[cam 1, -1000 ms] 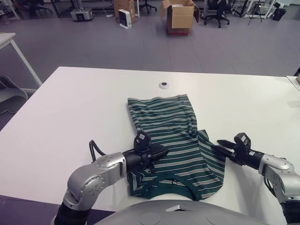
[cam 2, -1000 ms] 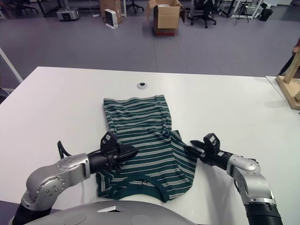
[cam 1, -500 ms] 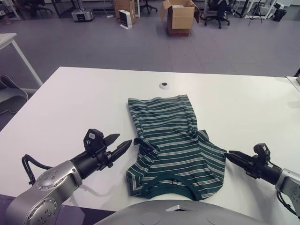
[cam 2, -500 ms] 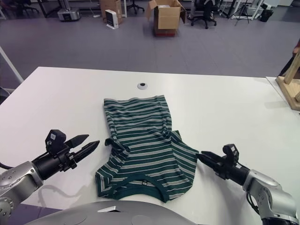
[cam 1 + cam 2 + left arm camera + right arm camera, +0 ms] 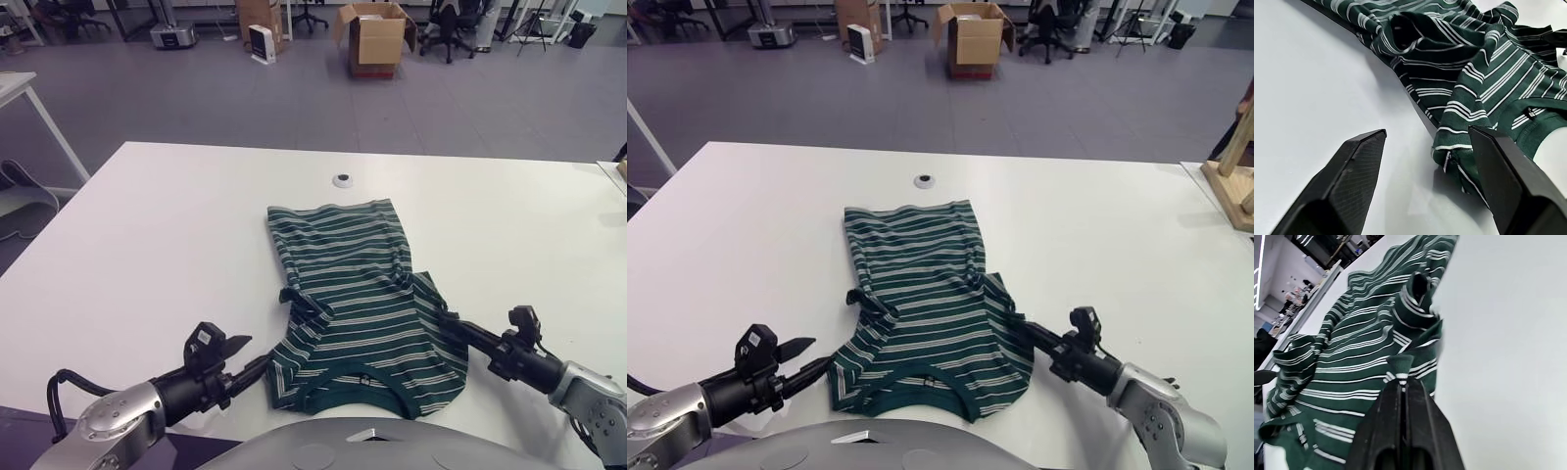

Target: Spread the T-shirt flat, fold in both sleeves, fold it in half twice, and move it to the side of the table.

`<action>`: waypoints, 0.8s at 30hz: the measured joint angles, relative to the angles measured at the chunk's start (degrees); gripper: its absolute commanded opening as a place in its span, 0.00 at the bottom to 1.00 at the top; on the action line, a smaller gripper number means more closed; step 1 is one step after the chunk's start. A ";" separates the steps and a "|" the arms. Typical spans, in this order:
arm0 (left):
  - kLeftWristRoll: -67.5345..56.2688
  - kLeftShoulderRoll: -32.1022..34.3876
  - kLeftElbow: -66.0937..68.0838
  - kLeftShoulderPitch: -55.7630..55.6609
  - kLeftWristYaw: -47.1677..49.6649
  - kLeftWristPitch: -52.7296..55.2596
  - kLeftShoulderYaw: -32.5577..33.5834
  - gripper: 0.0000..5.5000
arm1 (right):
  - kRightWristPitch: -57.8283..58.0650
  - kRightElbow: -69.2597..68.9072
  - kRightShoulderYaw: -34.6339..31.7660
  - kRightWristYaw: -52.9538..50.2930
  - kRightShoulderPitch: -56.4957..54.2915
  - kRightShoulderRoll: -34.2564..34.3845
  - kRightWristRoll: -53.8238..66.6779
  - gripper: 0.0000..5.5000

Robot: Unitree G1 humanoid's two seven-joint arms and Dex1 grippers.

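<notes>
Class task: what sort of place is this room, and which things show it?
Probably a robotics lab or workshop: a white table holding a striped T-shirt, open grey floor, cardboard boxes and wheeled office chairs behind.

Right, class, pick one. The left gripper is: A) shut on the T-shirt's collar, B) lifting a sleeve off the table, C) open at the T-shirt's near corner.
C: the left wrist view shows the left gripper wide open, with the T-shirt corner lying on the table between its two sides.
</notes>
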 measured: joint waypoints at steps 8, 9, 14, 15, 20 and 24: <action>-6.39 -4.72 0.98 -0.09 -0.02 0.55 -0.32 0.57 | -2.47 -9.12 7.40 2.74 -1.78 -3.69 -4.05 0.00; -6.61 -4.94 0.98 -0.24 0.32 0.70 -0.56 0.57 | -2.55 -10.96 9.10 2.90 -1.96 -4.62 -4.64 0.00; -6.59 -5.01 1.23 -0.10 1.17 2.20 -3.32 0.57 | -6.23 -13.42 16.15 3.36 -1.89 -7.52 -11.91 0.00; -6.31 -4.94 1.50 -0.08 1.38 2.58 -3.56 0.57 | -6.82 -13.25 17.25 3.22 -2.00 -7.53 -13.02 0.00; -8.75 -5.89 -0.33 -0.87 1.58 2.67 -4.03 0.42 | -7.68 -11.46 19.14 0.48 -4.24 -5.85 -15.10 0.00; -10.26 -5.14 -1.58 -0.24 0.33 2.78 -5.93 0.26 | -7.19 -11.47 18.84 0.24 -4.87 -4.77 -13.25 0.00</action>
